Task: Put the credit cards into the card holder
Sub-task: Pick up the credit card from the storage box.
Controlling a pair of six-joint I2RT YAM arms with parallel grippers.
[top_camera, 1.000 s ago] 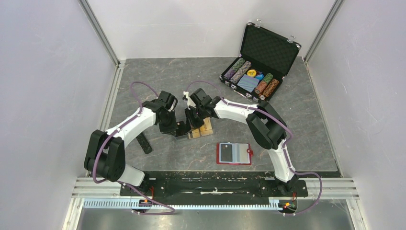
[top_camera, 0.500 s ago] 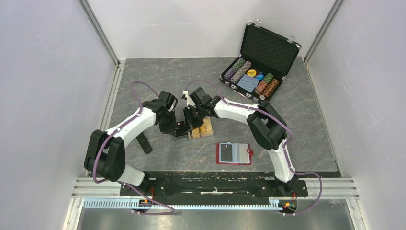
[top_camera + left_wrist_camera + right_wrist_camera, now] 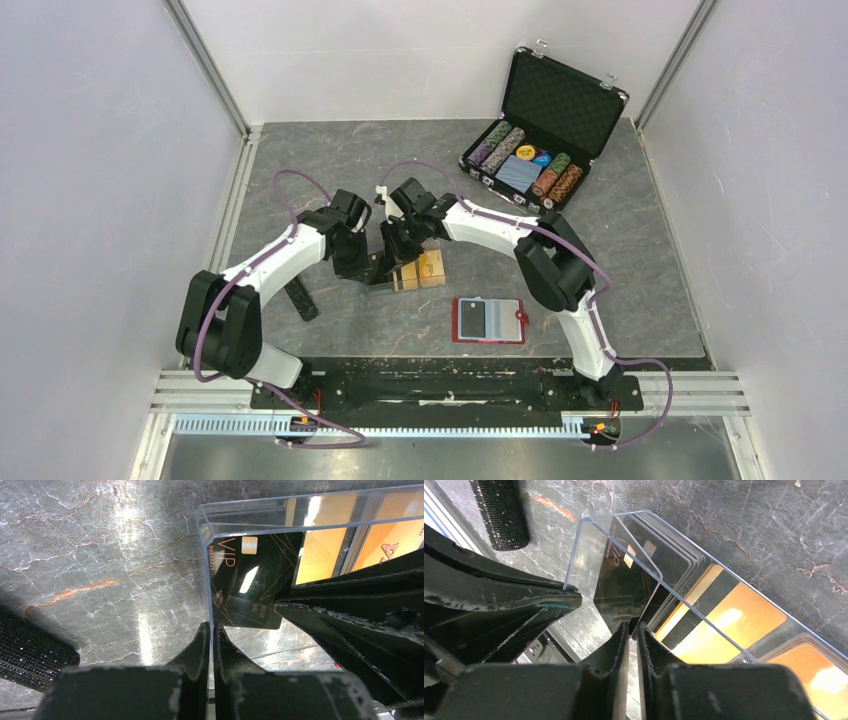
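Credit card (image 3: 252,585), black, "VIP" lettering

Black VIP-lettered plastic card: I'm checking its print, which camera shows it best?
Left wrist: the black VIP-lettered plastic card faces it, lettering and chip legible. Right wrist sees it obliquely through the clear plastic tray. Top external: it's hidden.

Black VIP credit card (image 3: 250,580) tilted up on edge inside clear tray (image 3: 240,517), orange-gold cards (image 3: 729,620) flat beside it, red card holder (image 3: 505,320) lying open nearby
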